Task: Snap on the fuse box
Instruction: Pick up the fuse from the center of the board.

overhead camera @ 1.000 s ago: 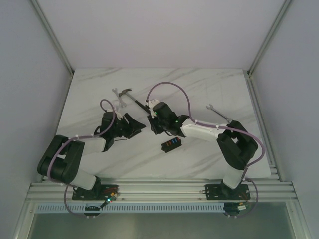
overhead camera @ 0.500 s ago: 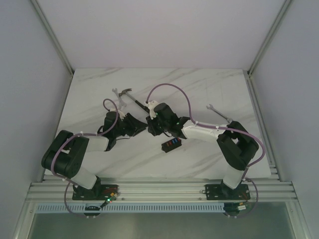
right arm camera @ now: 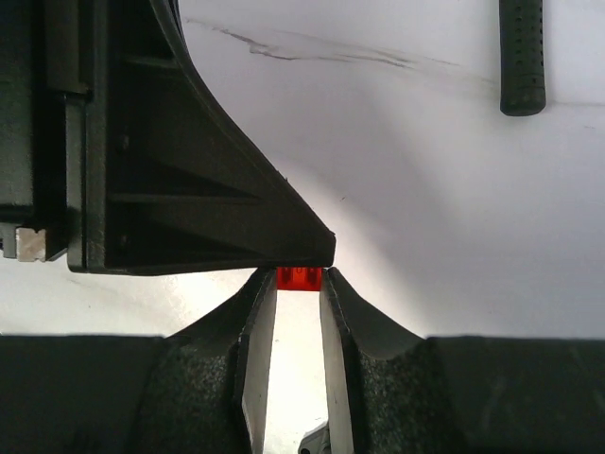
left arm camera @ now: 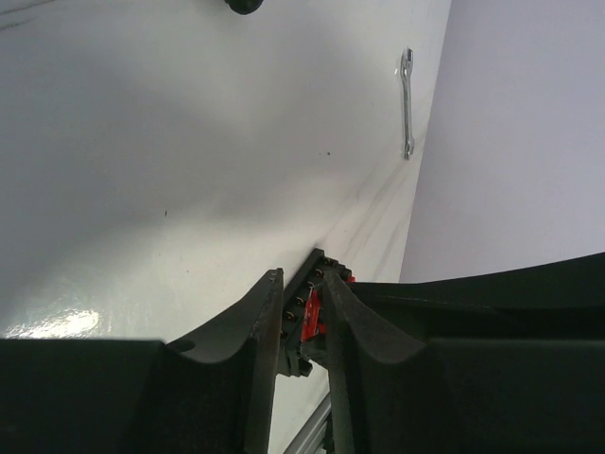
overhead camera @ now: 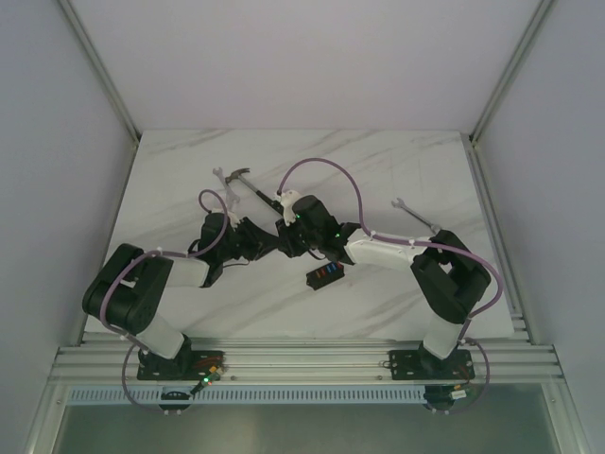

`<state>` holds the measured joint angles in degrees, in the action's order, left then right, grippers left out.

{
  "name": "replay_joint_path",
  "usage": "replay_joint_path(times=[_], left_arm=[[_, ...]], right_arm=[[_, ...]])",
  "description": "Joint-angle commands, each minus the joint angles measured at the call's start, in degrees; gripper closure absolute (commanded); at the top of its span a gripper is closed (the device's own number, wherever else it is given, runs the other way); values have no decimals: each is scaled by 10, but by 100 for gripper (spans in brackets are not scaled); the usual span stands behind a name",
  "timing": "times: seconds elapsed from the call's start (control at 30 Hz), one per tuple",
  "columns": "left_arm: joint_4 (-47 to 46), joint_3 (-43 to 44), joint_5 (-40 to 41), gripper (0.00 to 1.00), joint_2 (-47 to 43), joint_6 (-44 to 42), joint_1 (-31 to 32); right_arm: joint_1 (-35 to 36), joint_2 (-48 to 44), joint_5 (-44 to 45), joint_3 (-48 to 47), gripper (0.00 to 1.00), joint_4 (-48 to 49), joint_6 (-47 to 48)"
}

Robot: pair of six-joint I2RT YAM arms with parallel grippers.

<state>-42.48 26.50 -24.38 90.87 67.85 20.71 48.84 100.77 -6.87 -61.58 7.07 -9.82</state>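
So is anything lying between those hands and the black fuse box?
Nothing visible lies on the table between the fuse box and the left hand or right hand; the right hand pinches a small red piece.

My left hand and right hand tip to tip (red fuse wedged between), hammer just behind, fuse box nearside, far table open.

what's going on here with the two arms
The two arms meet tip to tip over the middle of the table. The right gripper pinches a small red fuse at its fingertips. The left gripper has its fingers on either side of the same piece, as if for a handover; whether it grips it is unclear. The fuse box lies on the table nearby, touched by neither.
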Motion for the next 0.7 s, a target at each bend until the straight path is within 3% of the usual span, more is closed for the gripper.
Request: replay_joint_path(times=[0.0,0.67], left_arm=[[-27,1,8,68,8,11,5],[-47,-5,4,81,2,36,18]], right_arm=[[0,-20,-10,6,72,26,-9],[0,-22,-10,6,72,62,-37]])
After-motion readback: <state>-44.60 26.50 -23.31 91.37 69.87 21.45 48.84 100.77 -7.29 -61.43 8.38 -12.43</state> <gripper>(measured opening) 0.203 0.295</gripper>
